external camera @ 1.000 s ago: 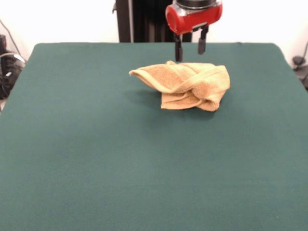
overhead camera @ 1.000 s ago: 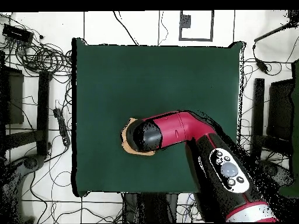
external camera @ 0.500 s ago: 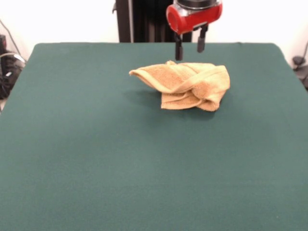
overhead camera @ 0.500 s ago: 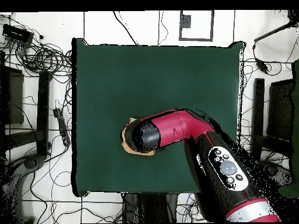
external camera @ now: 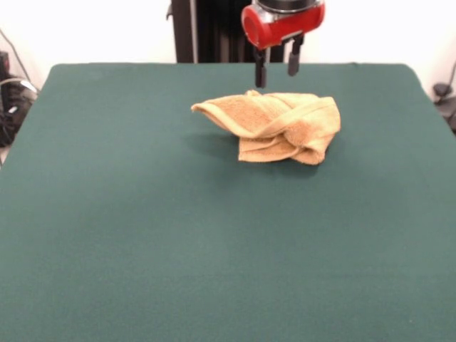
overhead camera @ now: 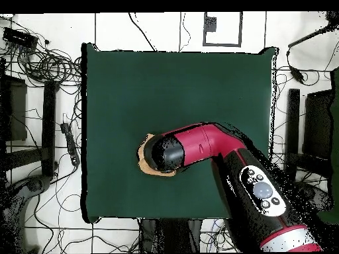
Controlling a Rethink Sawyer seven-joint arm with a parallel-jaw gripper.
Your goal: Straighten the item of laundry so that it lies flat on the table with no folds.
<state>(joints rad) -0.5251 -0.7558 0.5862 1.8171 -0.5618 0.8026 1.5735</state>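
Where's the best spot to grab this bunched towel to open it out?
Probably the pointed flap of the towel sticking out at the front view's left, taken from above. It lifts clear of the table, unlike the knotted folds. The open tool hovers just behind.

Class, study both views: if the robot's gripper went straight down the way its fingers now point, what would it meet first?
Most likely the towel: the open gripper hangs over its far edge. Depth is unclear, so it might touch the green table just behind.
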